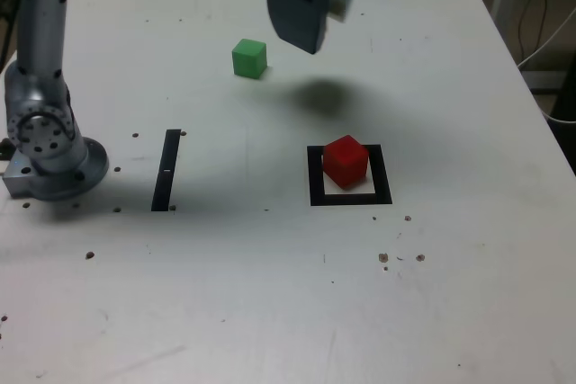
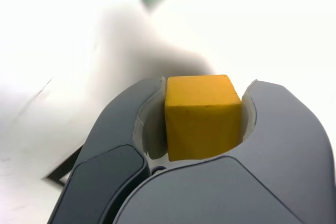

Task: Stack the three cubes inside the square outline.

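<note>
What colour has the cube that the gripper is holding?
The cube in the gripper is orange-yellow; the wrist view shows it best.

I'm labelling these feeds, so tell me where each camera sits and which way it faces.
Exterior view: off the arm, above the table, looking down at a slant; the red cube in the outline, the arm's base at the view's left, the blurred gripper at the top edge.
Wrist view: on the wrist, looking along the gripper past its fingers to the table; they grip the yellow cube.
Shared: table, gripper and green cube.
</note>
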Available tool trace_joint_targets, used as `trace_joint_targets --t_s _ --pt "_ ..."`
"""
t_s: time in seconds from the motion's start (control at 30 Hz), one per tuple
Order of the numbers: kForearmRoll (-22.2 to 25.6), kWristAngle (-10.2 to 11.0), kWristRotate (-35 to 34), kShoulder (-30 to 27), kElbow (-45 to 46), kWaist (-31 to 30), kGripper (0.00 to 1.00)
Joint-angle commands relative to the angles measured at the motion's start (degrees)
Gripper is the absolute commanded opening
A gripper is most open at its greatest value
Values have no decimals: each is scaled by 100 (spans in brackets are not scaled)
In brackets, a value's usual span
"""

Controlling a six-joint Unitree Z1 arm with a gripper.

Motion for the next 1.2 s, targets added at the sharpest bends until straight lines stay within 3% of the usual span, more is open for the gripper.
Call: trace_joint_targets --t_s 0.0,0.13,0.33,0.5,0.9,1.17 --pt "65 -125 431 -126 -5 -256 29" --pt "167 -190 1065 -224 1 -774 30" --pt "520 135 1430 -486 69 -1768 30" --pt "896 208 1454 -490 7 -2275 30" --pt "1126 -412 1420 200 -589 -2615 30" --pt "954 -545 1411 385 -471 -2739 30"
